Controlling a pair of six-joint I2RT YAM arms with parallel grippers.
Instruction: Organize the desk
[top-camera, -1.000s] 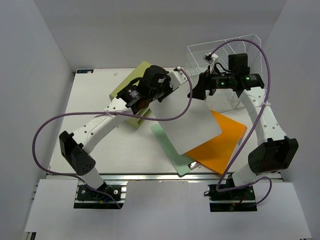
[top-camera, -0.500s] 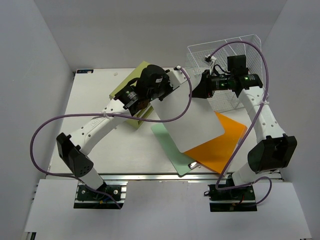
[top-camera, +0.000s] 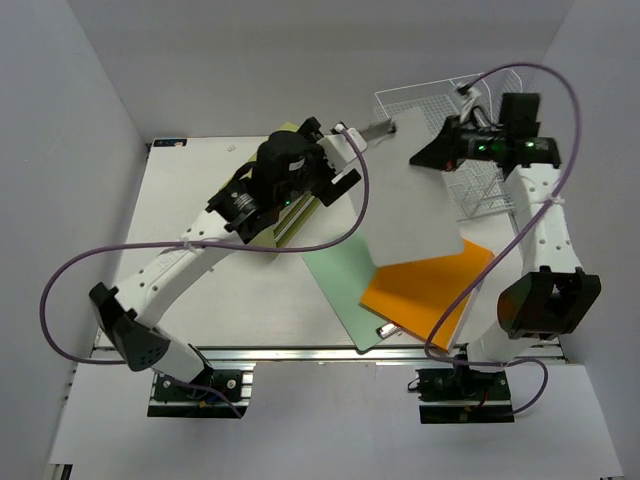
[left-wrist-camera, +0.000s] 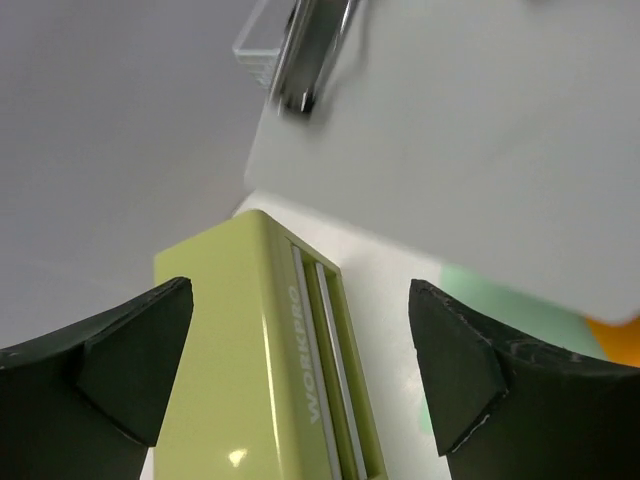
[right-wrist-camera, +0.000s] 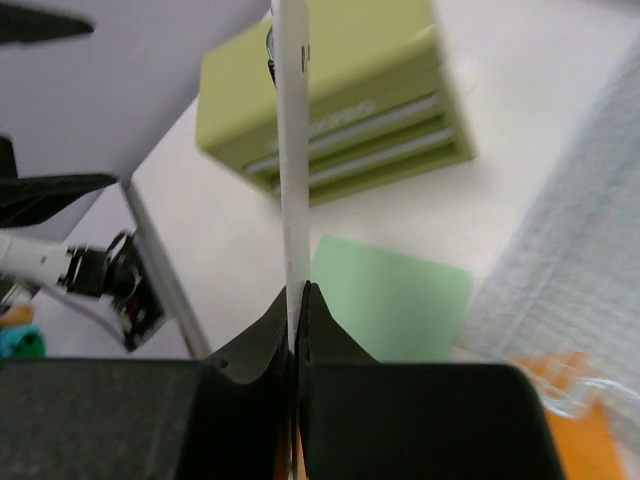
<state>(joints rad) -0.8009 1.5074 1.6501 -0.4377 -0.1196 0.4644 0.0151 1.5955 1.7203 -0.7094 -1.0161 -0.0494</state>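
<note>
The white desk (top-camera: 200, 290) carries a spread of boards. My right gripper (top-camera: 420, 157) is shut on the right edge of a white clipboard (top-camera: 405, 195), which hangs tilted above the desk with its metal clip (top-camera: 375, 127) at the back. The right wrist view shows that board edge-on (right-wrist-camera: 290, 150), pinched at my right gripper (right-wrist-camera: 297, 300). My left gripper (top-camera: 335, 160) stands open just left of the board, nothing between its fingers. In the left wrist view my left gripper (left-wrist-camera: 300, 350) is over the olive drawer box (left-wrist-camera: 260, 340), with the white clipboard (left-wrist-camera: 480, 130) above and apart.
An olive-green drawer box (top-camera: 285, 220) sits at the back left, partly under my left arm. A green board (top-camera: 335, 285) and an orange board (top-camera: 425, 290) lie flat at front right. The white wire rack (top-camera: 470, 105) stands in the back right corner.
My left gripper opened, let go of the white clipboard and rose a little. My right gripper shut on the board's right edge and carried it back and right, toward the wire rack.
</note>
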